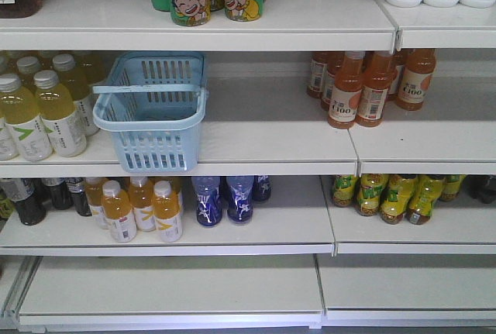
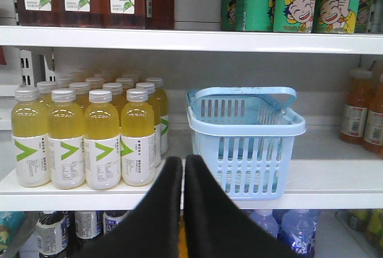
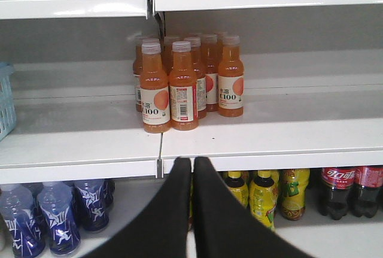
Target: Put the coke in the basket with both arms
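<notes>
While the basket [image 1: 155,148] is seen standing on the middle shelf [image 1: 263,132], just beside yellow drinks [image 1: 58,117], the left pincer [image 2: 183,162] and right pincer [image 3: 192,163] are recorded closed, nothing gripped.

You've got bright, even overhead light: soft shadow behind the basket [image 1: 155,148], white glare on the shelf edge [image 1: 194,39] above it, focus slightly soft.

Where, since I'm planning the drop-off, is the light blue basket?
In the front view, the basket sits on the middle shelf, just right of the yellow drink bottles.
</notes>
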Controlling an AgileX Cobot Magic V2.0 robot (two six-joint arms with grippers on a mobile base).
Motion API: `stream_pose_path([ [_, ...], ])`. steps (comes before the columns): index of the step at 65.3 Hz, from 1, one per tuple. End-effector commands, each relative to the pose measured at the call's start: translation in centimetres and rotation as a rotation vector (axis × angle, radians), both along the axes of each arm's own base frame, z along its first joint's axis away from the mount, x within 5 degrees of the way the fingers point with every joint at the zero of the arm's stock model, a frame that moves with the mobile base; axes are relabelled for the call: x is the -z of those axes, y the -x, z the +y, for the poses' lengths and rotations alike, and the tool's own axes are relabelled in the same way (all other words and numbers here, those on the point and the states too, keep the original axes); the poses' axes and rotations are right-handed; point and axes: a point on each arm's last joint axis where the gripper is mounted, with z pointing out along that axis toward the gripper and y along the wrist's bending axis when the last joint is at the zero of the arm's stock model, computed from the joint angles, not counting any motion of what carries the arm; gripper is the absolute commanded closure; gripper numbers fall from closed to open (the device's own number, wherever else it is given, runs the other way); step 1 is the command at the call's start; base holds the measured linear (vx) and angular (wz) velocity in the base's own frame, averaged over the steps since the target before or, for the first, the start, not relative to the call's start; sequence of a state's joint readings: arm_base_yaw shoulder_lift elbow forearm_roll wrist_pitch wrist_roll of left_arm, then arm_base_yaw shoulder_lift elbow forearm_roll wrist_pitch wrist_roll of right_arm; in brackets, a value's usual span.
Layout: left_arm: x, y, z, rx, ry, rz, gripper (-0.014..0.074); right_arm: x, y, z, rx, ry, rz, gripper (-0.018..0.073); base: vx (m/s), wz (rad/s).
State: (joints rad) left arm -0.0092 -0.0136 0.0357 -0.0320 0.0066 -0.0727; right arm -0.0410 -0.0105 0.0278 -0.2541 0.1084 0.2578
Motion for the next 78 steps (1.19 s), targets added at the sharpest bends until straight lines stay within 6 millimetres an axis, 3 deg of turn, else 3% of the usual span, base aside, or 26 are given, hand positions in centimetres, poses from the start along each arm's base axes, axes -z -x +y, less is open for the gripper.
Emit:
stream_pose_path([
  [1, -1.86, 0.38, 0.03, -0.003, 0.006, -0.119, 0.0603, -0.4, 0.06, 0.12, -0.01, 0.014, -0.07, 0.0564, 0.0, 0.0],
  [78, -1.87, 0.38, 0.03, -0.003, 0.009, -0.12, 0.0603, -0.39, 0.06, 0.11, -0.01, 0.014, -0.069, 0.0564, 0.0, 0.0],
])
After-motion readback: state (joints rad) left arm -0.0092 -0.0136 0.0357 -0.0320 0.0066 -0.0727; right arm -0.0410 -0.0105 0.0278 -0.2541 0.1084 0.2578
